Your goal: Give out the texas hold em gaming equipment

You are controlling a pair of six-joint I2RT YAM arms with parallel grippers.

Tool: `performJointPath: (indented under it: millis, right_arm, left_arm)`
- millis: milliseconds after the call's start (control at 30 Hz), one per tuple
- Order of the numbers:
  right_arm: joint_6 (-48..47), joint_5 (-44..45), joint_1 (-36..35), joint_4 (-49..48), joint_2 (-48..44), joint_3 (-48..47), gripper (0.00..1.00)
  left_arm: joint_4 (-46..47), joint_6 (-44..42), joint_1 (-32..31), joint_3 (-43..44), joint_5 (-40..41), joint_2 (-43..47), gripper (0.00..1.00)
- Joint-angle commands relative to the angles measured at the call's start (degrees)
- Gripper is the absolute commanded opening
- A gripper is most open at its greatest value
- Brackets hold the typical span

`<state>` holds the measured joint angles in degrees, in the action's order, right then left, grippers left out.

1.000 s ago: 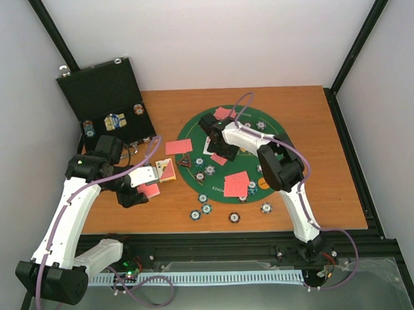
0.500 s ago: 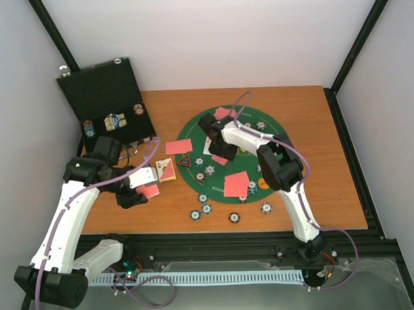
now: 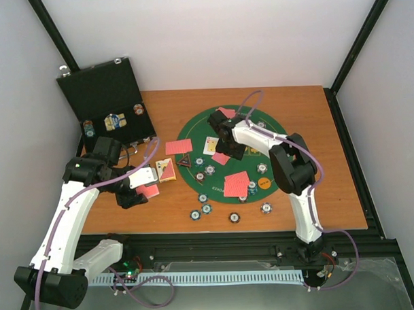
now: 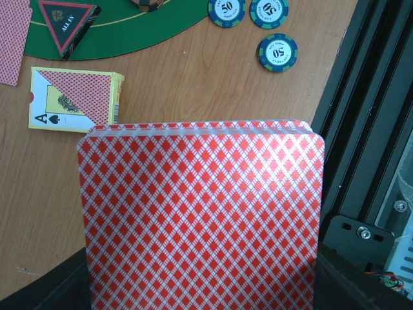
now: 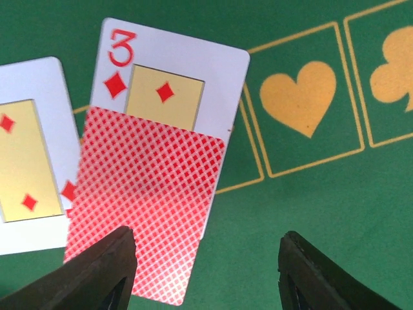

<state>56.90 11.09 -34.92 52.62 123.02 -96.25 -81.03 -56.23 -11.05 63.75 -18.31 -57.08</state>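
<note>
My left gripper [image 3: 137, 193] is shut on a deck of red-backed cards [image 4: 200, 213] that fills the lower middle of the left wrist view and hides its fingertips; it hovers over the table left of the green mat. My right gripper [image 5: 206, 278] is open and empty, low over the mat [image 5: 310, 194]. Beneath it a red-backed card [image 5: 145, 200] lies partly over a face-up three of diamonds [image 5: 174, 84], with another face-up diamond card [image 5: 26, 155] to the left. The triangle marker [image 3: 185, 161], several chips [image 3: 209, 170] and an orange button [image 3: 264, 183] lie on the mat.
A yellow card box [image 4: 74, 99] lies on the wood beside the deck. The open black case [image 3: 106, 97] with chips stands at the back left. Red cards [image 3: 236, 184] lie on the mat, and loose chips [image 3: 201, 211] sit near the front. A black rail [image 4: 368, 161] borders the table.
My right gripper has shifted right across the mat, uncovering a face-up card that now lies there. The left arm and its deck have barely moved.
</note>
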Motion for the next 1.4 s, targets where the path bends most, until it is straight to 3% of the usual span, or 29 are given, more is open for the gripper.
performJointPath:
  millis: [0, 100, 267, 433, 600, 800, 1367]
  right_arm:
    - [-2.76, 0.06, -0.59, -3.83, -5.16, 1.47, 0.63]
    - [-6.28, -3.91, -1.49, -10.5, -12.84, 7.42, 0.65]
    - [-11.05, -23.59, -3.51, -30.37, -30.25, 23.71, 0.7]
    - [-10.11, -35.54, -9.26, -42.32, -39.98, 34.04, 0.78]
    - [-6.94, -39.7, -17.01, -50.79, -39.34, 37.01, 0.8]
    - [-6.44, -42.05, -23.22, -56.76, -35.28, 33.6, 0.8]
    - [2.04, -46.84, -25.58, -70.34, -26.13, 32.77, 0.79]
  left_arm:
    - [-0.3, -1.25, -0.26, 0.51, -1.16, 0.85, 0.26]
    - [-0.24, -1.49, -0.22, 0.23, -1.08, 0.81, 0.26]
    - [0.39, -1.58, -0.2, -0.58, -1.66, 0.41, 0.26]
    - [0.98, -1.05, -0.25, -0.14, -2.86, 0.23, 0.26]
    - [1.07, 0.04, -0.2, 0.79, -4.63, -0.63, 0.26]
    - [0.71, 0.26, -0.27, 0.77, -3.62, -1.13, 0.26]
    - [-0.52, 0.32, -0.26, 2.51, -4.18, -0.46, 0.26]
